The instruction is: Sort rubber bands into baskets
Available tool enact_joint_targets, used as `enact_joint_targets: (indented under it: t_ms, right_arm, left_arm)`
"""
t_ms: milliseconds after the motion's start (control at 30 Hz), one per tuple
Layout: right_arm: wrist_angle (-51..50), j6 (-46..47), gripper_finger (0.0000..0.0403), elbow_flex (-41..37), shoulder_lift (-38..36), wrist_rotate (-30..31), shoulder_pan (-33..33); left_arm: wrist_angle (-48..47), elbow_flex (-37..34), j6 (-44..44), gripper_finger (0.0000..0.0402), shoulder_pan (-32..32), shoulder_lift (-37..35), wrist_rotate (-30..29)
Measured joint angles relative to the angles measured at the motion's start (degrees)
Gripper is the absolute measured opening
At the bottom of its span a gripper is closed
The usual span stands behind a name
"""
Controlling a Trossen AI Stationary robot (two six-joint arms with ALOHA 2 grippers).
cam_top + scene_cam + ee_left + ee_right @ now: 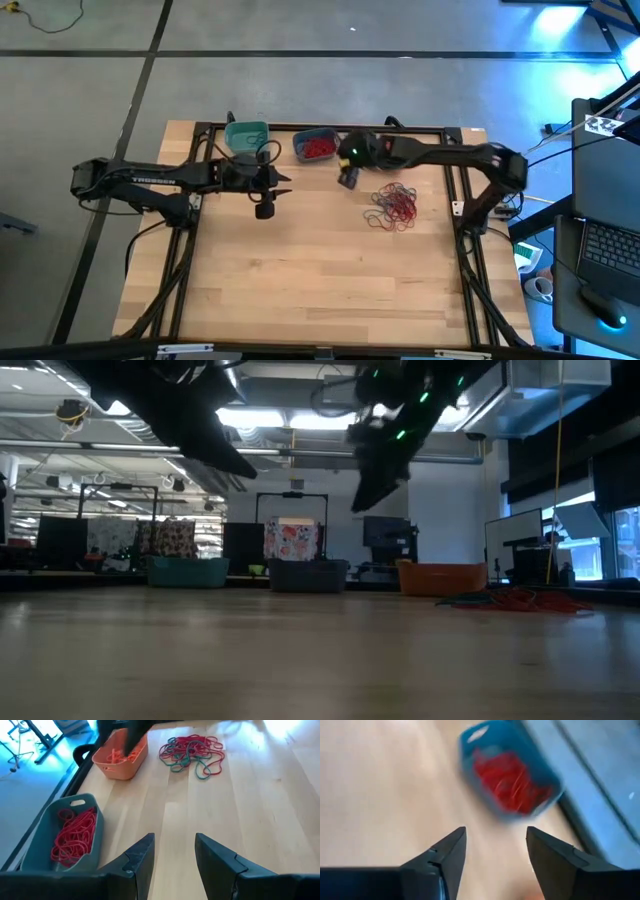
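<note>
Three baskets stand along the table's far edge: a teal one (246, 137), a slate blue one (317, 146) full of red rubber bands (510, 775), and an orange one (120, 752) holding a few orange bands. The right arm hides the orange basket in the high view. A loose heap of red and teal rubber bands (393, 205) lies on the wood right of centre. My right gripper (495, 845) hangs open and empty in the air near the slate blue basket. My left gripper (172, 855) is open and empty above the table, in front of the teal basket.
A black frame (320, 128) runs around the tabletop just behind the baskets. Bare wood (320, 280) stretches from the heap to the near edge. In the low view both grippers (240, 465) (365, 500) hang well above the tabletop.
</note>
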Motion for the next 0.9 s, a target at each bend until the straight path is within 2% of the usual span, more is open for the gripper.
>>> enact_joint_targets:
  t_ms: [200,300,400,533,700,900]
  right_arm:
    - [-17.9,7.6,0.0208,-0.9,-5.3,0.8,9.4]
    - [-23.9,11.8,0.0205,-3.7,-6.3,4.2,14.1]
    - [-26.0,15.9,0.0204,-8.1,-6.9,7.3,17.5]
    - [-25.8,20.3,0.0204,-14.7,-7.4,7.6,20.0]
    - [-26.8,26.9,0.0204,-21.7,-9.2,6.3,20.5]
    - [-27.3,31.4,0.0204,-25.9,-13.9,3.2,20.5]
  left_arm:
    - [8.1,-4.5,0.2,0.0138,-0.9,0.0,0.1]
    - [12.0,-6.8,0.3,0.0138,-0.9,0.0,0.0]
    - [15.2,-9.3,-0.6,0.0138,-0.9,0.0,0.1]
    - [18.8,-13.1,-1.8,0.0138,-1.8,0.0,0.1]
    - [23.6,-15.8,-2.7,0.0138,-2.3,0.0,0.1]
    - [24.3,-15.9,-2.8,0.0138,-2.3,0.0,0.1]
